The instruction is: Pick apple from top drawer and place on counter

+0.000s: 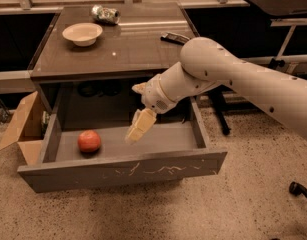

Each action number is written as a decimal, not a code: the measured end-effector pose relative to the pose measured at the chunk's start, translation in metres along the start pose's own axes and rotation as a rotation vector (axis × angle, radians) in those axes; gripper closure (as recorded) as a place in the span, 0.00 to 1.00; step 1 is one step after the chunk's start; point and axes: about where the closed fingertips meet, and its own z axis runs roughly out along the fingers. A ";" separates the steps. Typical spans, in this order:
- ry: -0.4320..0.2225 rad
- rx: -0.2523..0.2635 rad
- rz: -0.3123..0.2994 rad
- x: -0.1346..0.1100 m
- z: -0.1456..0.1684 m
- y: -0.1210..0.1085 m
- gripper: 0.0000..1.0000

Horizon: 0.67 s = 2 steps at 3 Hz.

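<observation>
1. Plainly, no grasp has been made: the apple [89, 141] lies loose on the floor of the top drawer [128, 171], which stands pulled out beneath the counter's [128, 54] front edge, on the side of its front-left corner. The gripper [138, 128] hangs inside the drawer below the middle of that edge, near the apple but apart from it. It is spread open.
2. A sideways approach could nudge the round apple so that it rolls to the drawer's left wall or rearward under the counter, where reaching it looks harder.
3. A descent that is off-centre would likely press on the apple's curve and skid off.
4. On the lift, wrist or apple could strike the underside of the front edge; drawing outward before rising seems wise.
5. At placement, the bowl [82, 33] near the back-left corner, the crushed can [105, 14] at the back edge and a dark object [174, 37] toward the right edge crowd those spots. Set too near the front edge, the apple might roll off.
</observation>
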 end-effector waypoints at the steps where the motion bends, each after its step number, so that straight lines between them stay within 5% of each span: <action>1: 0.000 0.000 0.000 0.000 0.000 0.000 0.00; 2: -0.017 -0.013 -0.012 0.002 0.025 -0.017 0.00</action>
